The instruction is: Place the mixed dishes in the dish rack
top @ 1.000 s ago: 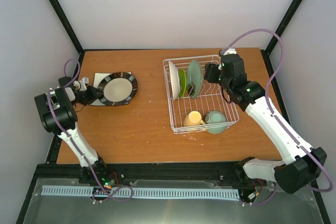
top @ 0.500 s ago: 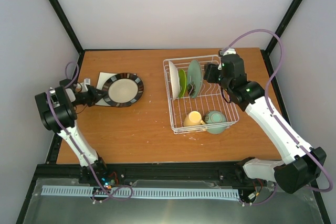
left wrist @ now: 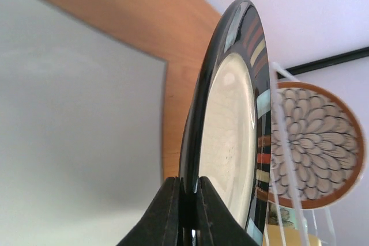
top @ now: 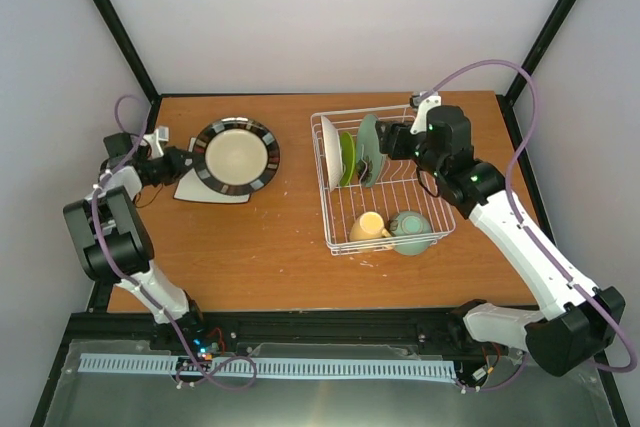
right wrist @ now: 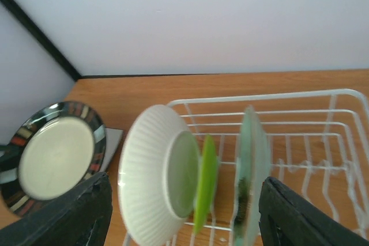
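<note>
Plate-loading step: my left hand (top: pixel 183 161) pinches the rim of the dark-rimmed plate (top: pixel 236 155), tilted up over the white square plate (top: pixel 205 192) at ten o'clock, my right hand (top: pixel 386 141) spread above the dish rack (top: pixel 395 187) at two o'clock; next, likely, a carry to a free slot.

No readable writing is showing in any view.
The only markings appearing are decoration: short coloured bars are running round the rim of the dark-rimmed plate (top: pixel 237 155), and a petal pattern is covering a brown-edged round disc (left wrist: pixel 323 136) behind it in the left wrist view. Neither is forming letters, numbers or a brand.
</note>
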`<state>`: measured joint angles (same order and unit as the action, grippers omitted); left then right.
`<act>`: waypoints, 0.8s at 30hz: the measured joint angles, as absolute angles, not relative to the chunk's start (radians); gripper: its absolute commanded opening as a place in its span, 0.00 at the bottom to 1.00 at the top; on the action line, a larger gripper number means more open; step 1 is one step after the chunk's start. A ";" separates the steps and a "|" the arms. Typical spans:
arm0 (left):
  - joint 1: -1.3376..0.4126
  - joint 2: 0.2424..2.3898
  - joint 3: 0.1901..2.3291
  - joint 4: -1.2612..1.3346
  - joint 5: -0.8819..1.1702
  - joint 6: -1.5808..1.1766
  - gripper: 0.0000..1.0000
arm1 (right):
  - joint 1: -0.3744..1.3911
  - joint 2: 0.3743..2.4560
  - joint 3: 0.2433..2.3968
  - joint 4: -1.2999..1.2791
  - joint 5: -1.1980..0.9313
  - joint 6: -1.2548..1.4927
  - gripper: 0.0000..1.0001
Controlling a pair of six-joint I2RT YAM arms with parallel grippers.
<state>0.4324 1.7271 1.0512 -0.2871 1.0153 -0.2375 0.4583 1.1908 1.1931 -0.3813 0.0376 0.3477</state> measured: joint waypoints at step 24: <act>0.139 1.369 1.182 -0.232 1.183 -0.439 0.01 | 0.456 1.509 1.223 -0.082 -0.815 0.466 0.77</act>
